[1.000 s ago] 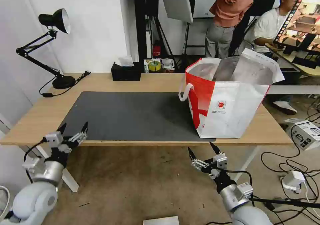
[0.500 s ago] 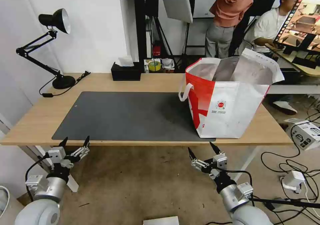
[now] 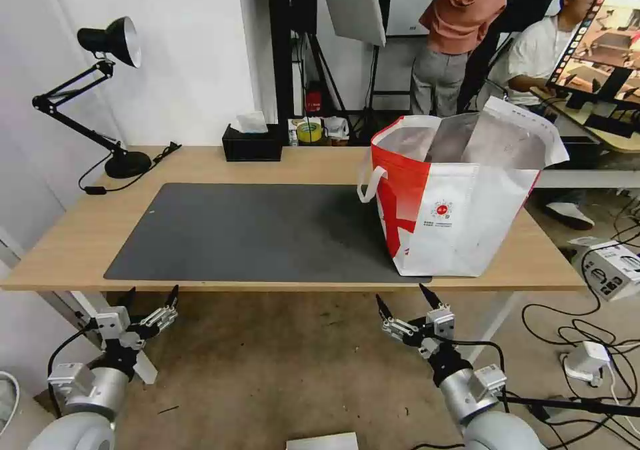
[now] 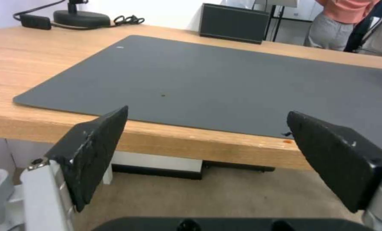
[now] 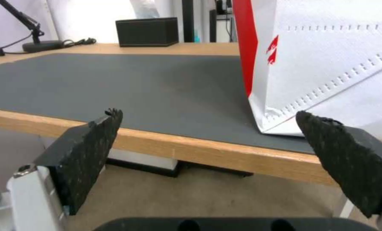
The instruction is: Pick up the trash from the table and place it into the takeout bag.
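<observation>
Hanging wide and empty below the table (image 3: 80, 250) edge at 7 and 5 o'clock: left claw (image 3: 148, 298), right claw (image 3: 405, 301); takeout bag (image 3: 460, 197) standing open at 3 o'clock, likely for dropping trash in.

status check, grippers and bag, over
Left gripper open, empty, below table front edge. Right gripper open, empty, below edge by takeout bag. Bag upright on mat. Nothing in the way.

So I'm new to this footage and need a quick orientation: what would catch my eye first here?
The takeout bag, red and white with its silver lining open, stands on the right end of the table, partly on the dark grey mat. Below the table's near edge, the left tool and right tool hang open over the floor. A black desk lamp stands at the far left corner.
</observation>
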